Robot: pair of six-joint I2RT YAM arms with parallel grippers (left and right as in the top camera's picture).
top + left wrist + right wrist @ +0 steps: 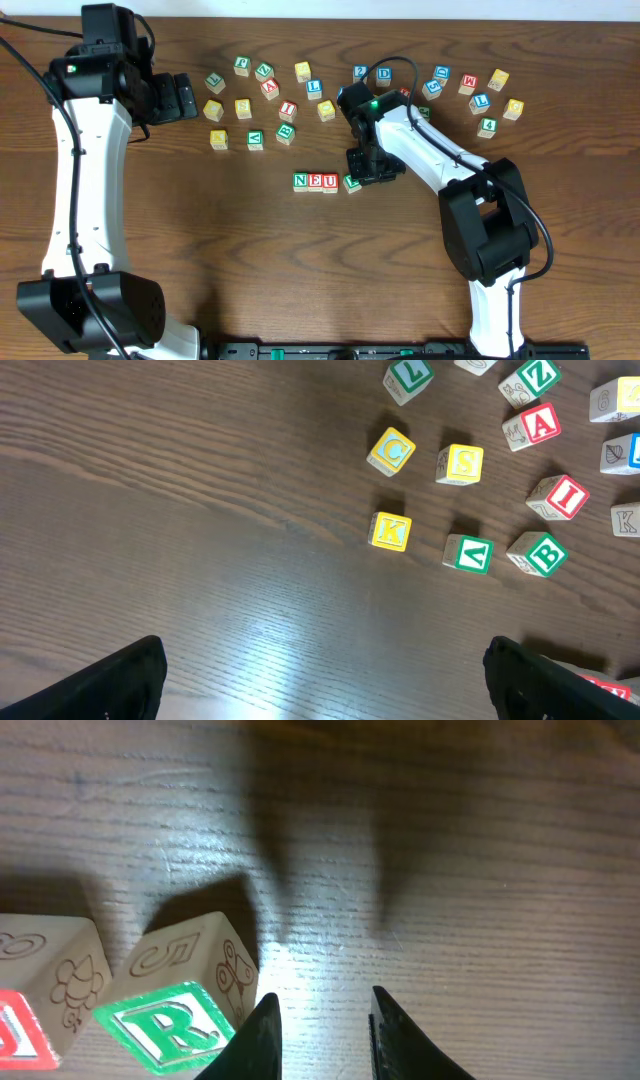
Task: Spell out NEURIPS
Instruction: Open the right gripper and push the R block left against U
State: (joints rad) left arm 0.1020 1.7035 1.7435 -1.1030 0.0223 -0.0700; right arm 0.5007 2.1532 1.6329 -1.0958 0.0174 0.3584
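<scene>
Three cubes, N point(300, 181), E point(315, 181) and U point(330, 181), stand in a row at the table's middle. A green R cube point(352, 183) sits just right of them, turned at an angle. My right gripper point(372, 170) hangs low beside it. In the right wrist view the R cube point(175, 1020) lies just outside the left fingertip point(258, 1038), and my right gripper point(322, 1020) stands narrowly open with bare wood between the jaws. My left gripper point(325, 680) is wide open and empty at the back left, with a yellow S cube point(461, 463) and a red I cube point(560, 497) ahead of it.
Several loose letter cubes lie across the back of the table, among them a K point(390, 531), a C point(392, 451), a B point(540, 554) and an A point(535, 425). Another cluster lies at the back right around an M cube point(467, 83).
</scene>
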